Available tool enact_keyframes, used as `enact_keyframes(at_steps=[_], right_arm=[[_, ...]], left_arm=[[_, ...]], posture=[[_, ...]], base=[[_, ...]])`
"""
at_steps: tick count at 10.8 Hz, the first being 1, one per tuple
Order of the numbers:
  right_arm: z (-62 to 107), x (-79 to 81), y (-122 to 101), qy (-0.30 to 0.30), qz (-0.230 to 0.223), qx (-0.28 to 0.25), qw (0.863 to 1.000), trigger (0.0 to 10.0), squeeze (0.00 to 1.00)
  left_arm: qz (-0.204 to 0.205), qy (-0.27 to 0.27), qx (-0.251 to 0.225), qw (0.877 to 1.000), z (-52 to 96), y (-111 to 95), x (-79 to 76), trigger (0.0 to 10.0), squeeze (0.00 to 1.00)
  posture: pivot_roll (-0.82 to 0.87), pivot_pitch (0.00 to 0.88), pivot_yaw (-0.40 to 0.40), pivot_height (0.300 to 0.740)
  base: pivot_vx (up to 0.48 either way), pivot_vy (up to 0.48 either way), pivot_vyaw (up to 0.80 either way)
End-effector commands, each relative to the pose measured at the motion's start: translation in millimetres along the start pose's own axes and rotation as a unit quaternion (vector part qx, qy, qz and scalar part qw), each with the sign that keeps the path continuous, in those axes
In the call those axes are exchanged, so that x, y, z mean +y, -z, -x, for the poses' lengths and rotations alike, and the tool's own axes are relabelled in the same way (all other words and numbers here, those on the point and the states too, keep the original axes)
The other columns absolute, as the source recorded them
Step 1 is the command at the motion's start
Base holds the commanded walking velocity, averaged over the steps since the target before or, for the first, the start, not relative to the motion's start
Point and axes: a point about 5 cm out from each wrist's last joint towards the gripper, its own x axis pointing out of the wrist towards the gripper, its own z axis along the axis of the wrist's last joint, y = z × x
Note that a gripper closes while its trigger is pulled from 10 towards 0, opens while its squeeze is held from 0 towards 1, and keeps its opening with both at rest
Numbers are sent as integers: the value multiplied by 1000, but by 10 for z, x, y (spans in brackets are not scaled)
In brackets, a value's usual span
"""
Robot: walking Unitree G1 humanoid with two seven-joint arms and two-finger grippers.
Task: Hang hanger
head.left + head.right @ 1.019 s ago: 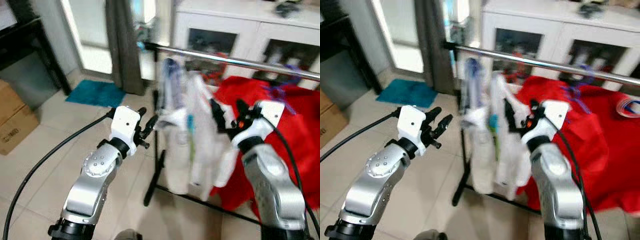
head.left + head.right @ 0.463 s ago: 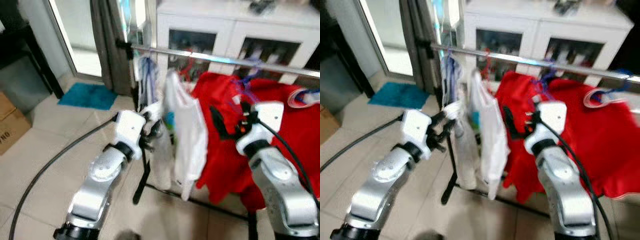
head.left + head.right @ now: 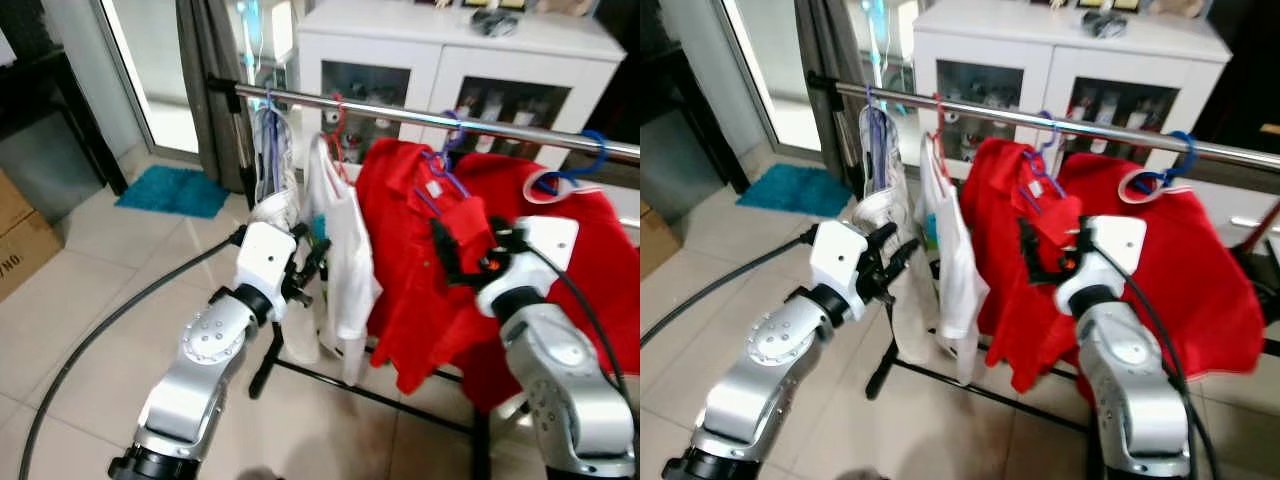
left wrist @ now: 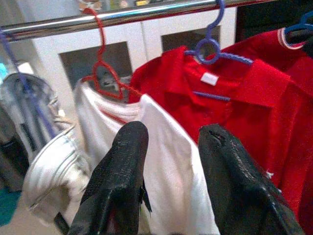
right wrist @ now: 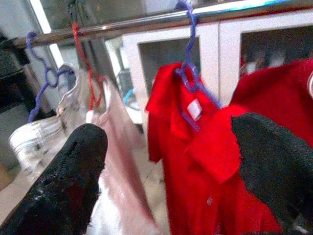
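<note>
A steel rail [image 3: 400,112] carries several hangers. A purple hanger [image 3: 266,108] holds a pale garment, a red hanger [image 4: 100,62] a white shirt [image 3: 345,250], a purple-blue hanger [image 5: 188,73] a red shirt [image 3: 410,260], and a blue hanger [image 3: 572,172] a second red shirt. My left gripper [image 3: 312,262] is open and empty, just in front of the pale garment and the white shirt. In front of the first red shirt my right gripper [image 3: 452,250] is open wide, holding nothing.
A white cabinet [image 3: 440,55] with glass doors stands behind the rail, with a grey curtain [image 3: 205,60] to its left. The rack's black base bar [image 3: 370,393] lies on the tiled floor. A teal mat [image 3: 170,190] and a cardboard box [image 3: 20,240] sit at the left.
The camera has swung, so more of the rail and the blue hanger now show. My left gripper has come from left of the rack to just before the garments. Both grippers stay open.
</note>
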Motion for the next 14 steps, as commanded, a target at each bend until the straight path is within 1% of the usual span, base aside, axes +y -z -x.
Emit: enact_keyframes(at_steps=[1, 4, 5, 7, 10, 11, 13, 14], right_arm=[[-13, 57, -14, -12, -5, 2, 1000, 10000, 1000], [-12, 57, 0, -12, 3, 1, 1000, 10000, 1000], [-6, 38, 17, -5, -2, 8, 1000, 10000, 1000], [-12, 5, 47, 5, -1, 15, 1000, 10000, 1000], [-22, 7, 72, 9, 3, 26, 1000, 10000, 1000], [-30, -1, 79, 11, 2, 30, 999, 10000, 1000], [-47, -21, 67, 16, 5, 28, 999, 10000, 1000], [-48, -29, 61, 19, 7, 26, 999, 10000, 1000]], left_arm=[[-5, -7, -2, 1000, 12, -18, 39, 10000, 0], [-4, -5, -1, 1000, 14, -12, 31, 10000, 0], [16, -16, 5, 1000, 6, 1, 44, 10000, 0], [6, -21, 6, 1000, -13, -4, 56, 10000, 0], [18, -22, 0, 1000, -20, -33, 78, 10000, 0], [19, -22, 0, 1000, -20, -34, 78, 10000, 0], [21, -21, -1, 1000, -24, -35, 75, 10000, 0], [22, -20, -1, 1000, -25, -36, 77, 10000, 0]], posture=[[132, 0, 15, 740], [130, 0, 19, 740], [129, 0, 20, 740], [129, 0, 20, 740], [130, 0, 17, 740], [131, 0, 16, 740], [132, 0, 15, 740], [131, 0, 15, 740]], base=[[0, -277, 0], [0, -274, 0], [0, 0, 0], [0, 0, 0], [0, 0, 0], [0, 0, -419], [0, 0, -800], [0, 0, 0]])
